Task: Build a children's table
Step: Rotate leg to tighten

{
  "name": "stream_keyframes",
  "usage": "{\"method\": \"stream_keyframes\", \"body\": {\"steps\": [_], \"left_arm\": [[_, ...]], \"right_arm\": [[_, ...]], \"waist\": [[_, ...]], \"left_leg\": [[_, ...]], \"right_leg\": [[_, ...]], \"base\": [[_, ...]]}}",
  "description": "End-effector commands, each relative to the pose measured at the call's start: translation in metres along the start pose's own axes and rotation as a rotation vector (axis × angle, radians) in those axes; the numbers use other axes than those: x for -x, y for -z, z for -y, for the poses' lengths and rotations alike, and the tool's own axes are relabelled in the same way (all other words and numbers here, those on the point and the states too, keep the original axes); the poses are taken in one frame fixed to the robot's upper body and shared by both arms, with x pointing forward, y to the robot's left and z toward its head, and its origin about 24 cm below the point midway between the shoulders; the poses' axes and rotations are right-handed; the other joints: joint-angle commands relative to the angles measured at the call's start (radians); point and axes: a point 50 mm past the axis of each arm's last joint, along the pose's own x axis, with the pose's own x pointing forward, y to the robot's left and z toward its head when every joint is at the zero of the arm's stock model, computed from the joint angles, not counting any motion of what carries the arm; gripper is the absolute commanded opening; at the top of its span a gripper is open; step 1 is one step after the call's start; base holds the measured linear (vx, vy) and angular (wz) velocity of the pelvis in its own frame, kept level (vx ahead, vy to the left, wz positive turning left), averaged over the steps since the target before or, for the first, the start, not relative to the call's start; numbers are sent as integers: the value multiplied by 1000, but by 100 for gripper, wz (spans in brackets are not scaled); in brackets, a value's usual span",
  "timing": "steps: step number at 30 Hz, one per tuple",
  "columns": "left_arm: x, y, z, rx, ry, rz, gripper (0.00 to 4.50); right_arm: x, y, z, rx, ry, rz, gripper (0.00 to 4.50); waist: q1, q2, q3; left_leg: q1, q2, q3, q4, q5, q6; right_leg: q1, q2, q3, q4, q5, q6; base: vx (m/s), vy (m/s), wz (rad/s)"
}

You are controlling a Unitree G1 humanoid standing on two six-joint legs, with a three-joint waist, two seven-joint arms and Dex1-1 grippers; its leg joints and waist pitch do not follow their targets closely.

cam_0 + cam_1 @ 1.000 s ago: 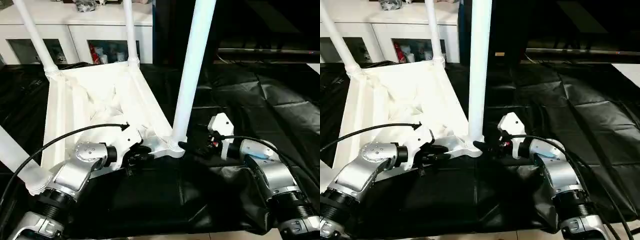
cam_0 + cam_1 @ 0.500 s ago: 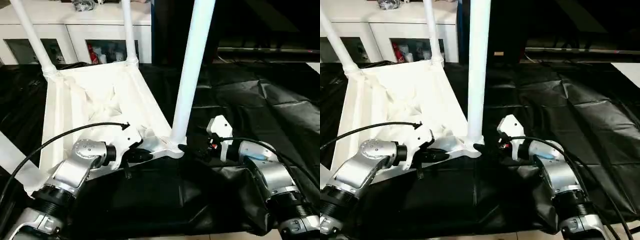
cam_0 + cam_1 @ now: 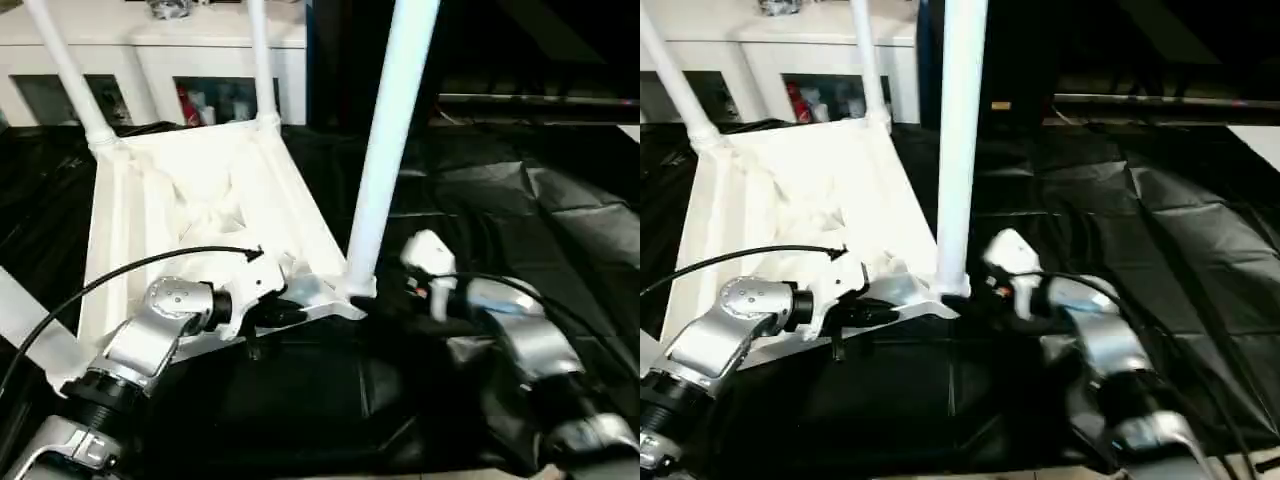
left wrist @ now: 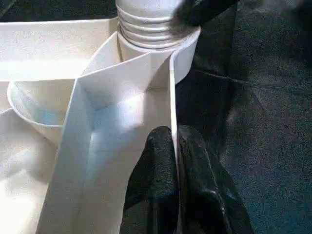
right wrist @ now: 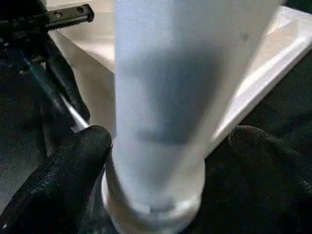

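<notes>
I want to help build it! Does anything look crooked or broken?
Nothing looks broken. The tabletop lies upside down on the black sheet on purpose, legs pointing up. The near leg leans slightly in its corner socket, which may just be the camera angle.

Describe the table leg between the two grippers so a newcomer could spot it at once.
Find the upturned white tabletop on the black sheet. At its near corner, by the right gripper, a white tube leg stands in its socket. It is the rightmost leg; the others rise from the far and left corners.
</notes>
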Motion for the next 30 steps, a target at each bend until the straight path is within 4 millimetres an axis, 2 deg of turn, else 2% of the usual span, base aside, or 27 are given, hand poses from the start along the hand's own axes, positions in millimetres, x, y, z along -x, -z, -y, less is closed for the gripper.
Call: {"method": "stream_keyframes", "body": {"steps": [1,8,15,21,30], "left_arm": [[-6,3,7,-16,58,-29,0],[-6,4,5,-16,50,-38,0],[-6,4,4,-19,43,-38,0],[-6,5,4,-19,45,-39,0],[-5,6,5,-8,51,-42,0]], "right_arm": [[-3,-1,2,19,4,-4,442],[-11,0,1,18,-14,-4,442],[-12,1,2,17,-16,3,442],[-12,0,3,12,-19,20,399],[-12,2,2,2,-30,22,307]], "waist": [[0,-1,-60],[1,-4,-59],[0,-3,-59],[1,-4,-59],[1,-3,-60]], "left_leg": [[12,26,-6,-73,-266,14],[11,26,-7,-75,-286,6],[12,26,-7,-75,-277,9],[11,26,-7,-75,-279,11],[10,26,-6,-74,-274,13]], "right_leg": [[43,-60,44,-74,-248,-206],[43,-64,45,-78,-296,-190],[44,-62,45,-75,-270,-198],[43,-63,45,-76,-280,-195],[45,-62,45,-74,-265,-201]], "base": [[0,0,0],[0,0,0],[0,0,0],[0,0,0],[0,0,0]]}}
